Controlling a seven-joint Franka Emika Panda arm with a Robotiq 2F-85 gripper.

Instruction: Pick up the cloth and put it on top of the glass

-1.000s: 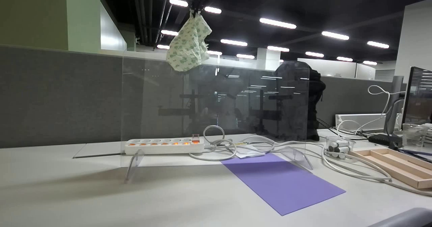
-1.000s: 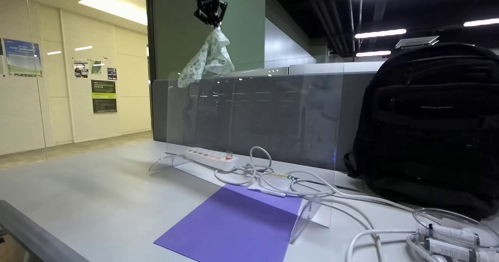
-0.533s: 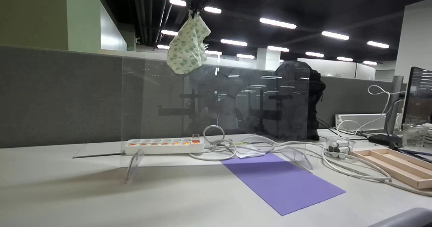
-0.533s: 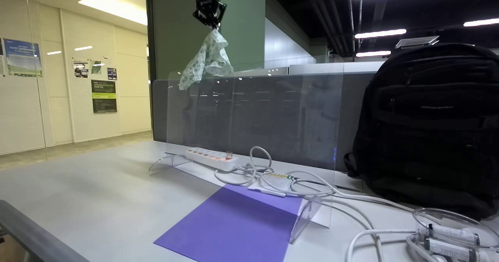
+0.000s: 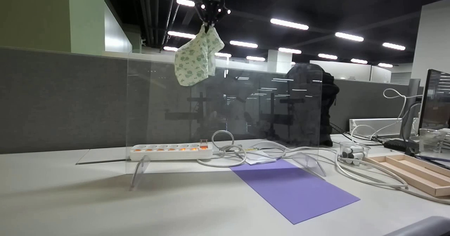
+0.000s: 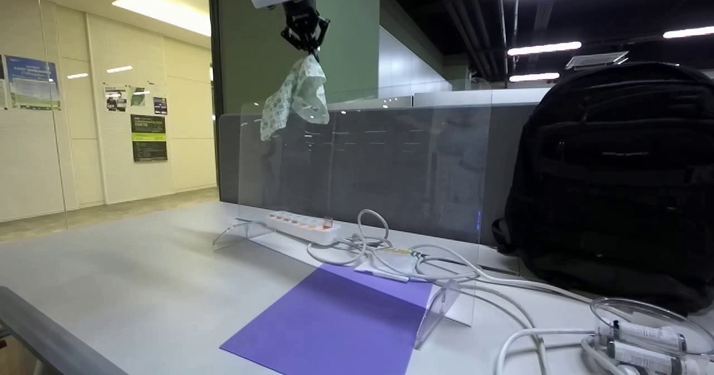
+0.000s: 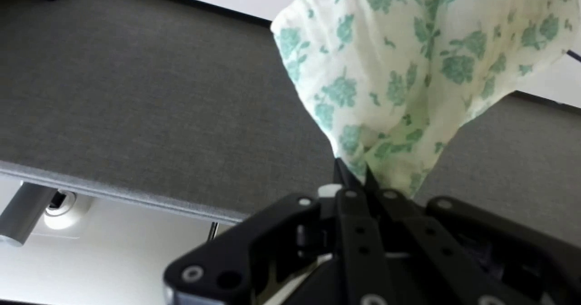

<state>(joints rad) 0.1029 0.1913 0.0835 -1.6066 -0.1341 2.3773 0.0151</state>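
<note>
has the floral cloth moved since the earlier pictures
Yes, downward: in both exterior views the floral cloth now hangs further below the top edge of the clear upright panel.

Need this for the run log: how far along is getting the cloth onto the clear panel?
Done: the cloth is picked up and hangs clear of the desk. In hand: the gripper pinches its upper end, and in both exterior views its lower part overlaps the clear panel, likely the glass; contact unclear. Left: it hangs undraped, so laying it over the panel's top edge and letting go probably remain.
</note>
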